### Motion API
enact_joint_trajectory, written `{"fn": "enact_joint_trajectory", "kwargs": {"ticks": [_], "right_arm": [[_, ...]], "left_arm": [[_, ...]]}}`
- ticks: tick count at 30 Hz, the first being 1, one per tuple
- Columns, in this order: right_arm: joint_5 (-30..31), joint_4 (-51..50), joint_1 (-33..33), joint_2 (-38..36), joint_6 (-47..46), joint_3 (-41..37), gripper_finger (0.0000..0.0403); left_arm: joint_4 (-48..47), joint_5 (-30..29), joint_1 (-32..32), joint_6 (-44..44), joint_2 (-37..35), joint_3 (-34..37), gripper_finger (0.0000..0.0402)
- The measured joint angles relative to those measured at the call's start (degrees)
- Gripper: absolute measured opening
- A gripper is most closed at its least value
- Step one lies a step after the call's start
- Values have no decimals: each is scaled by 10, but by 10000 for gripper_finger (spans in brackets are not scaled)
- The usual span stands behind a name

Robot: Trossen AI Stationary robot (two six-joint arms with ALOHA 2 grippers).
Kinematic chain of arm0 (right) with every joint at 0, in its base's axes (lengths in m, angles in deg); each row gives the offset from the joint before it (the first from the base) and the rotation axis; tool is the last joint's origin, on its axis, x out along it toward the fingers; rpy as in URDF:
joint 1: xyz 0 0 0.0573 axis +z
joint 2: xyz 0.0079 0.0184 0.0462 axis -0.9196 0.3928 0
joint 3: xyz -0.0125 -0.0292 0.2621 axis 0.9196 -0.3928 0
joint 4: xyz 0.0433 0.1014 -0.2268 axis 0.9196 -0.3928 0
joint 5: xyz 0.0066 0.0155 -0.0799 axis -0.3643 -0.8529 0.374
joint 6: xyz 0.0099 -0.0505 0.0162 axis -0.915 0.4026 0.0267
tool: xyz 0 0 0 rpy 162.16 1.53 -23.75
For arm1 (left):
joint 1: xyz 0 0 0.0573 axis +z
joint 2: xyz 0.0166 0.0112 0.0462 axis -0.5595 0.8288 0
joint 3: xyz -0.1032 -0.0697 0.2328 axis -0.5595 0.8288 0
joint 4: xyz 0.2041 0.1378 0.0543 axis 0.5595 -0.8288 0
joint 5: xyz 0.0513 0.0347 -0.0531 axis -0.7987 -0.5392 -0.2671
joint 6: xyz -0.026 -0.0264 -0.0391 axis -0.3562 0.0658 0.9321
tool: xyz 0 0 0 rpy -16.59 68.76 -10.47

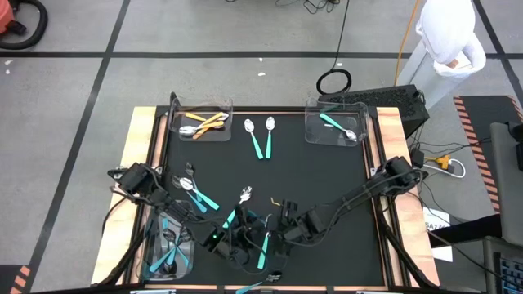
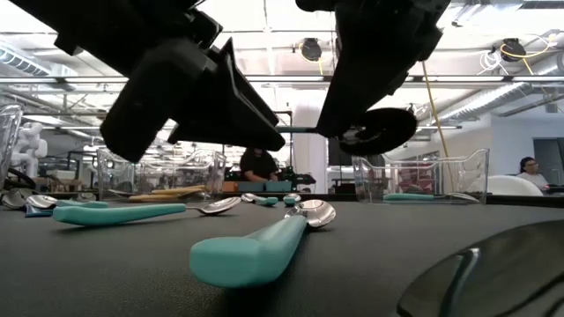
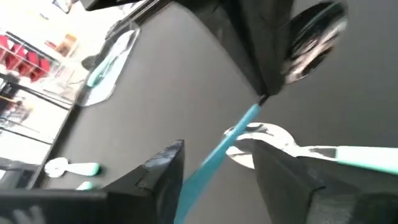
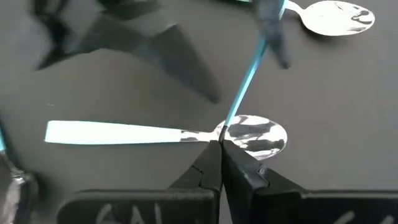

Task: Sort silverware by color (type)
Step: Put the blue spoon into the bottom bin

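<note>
My right gripper [image 4: 221, 149] is shut on a slim teal-handled utensil [image 4: 245, 81], held in the air over the near middle of the black mat. The utensil runs away from it to my left gripper [image 3: 217, 148], which is open with one finger on each side of the handle [image 3: 208, 165]. I cannot tell whether those fingers touch it. The utensil's head is visible. Below them a teal-handled silver spoon [image 4: 255, 134] lies flat on the mat. The arms meet near the table's front [image 1: 261, 241]. My right gripper pinches one end of the teal handle [image 4: 227, 124] between its two fingertips. It comes slanting down from the table's right side. The utensil is lifted clear of the mat and slopes away from the fingers toward my left gripper.
A clear bin with orange utensils [image 1: 204, 122] stands far left, and a bin with a teal one [image 1: 335, 122] far right. A third bin [image 1: 172, 245] is near left. Two teal spoons [image 1: 261, 135] lie between the far bins. More spoons [image 1: 196, 192] lie left of centre.
</note>
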Motion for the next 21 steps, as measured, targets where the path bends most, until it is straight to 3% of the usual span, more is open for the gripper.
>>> {"fn": "enact_joint_trajectory", "kwargs": {"ticks": [8,14,21], "right_arm": [[-4,0,0,0,-12,0,2],[-11,8,-1,-2,-6,3,1],[-13,2,0,-2,8,2,2]], "left_arm": [[-5,7,3,-16,0,0,106],[-10,23,3,-12,2,1,19],[-8,23,3,-11,0,1,5]]}}
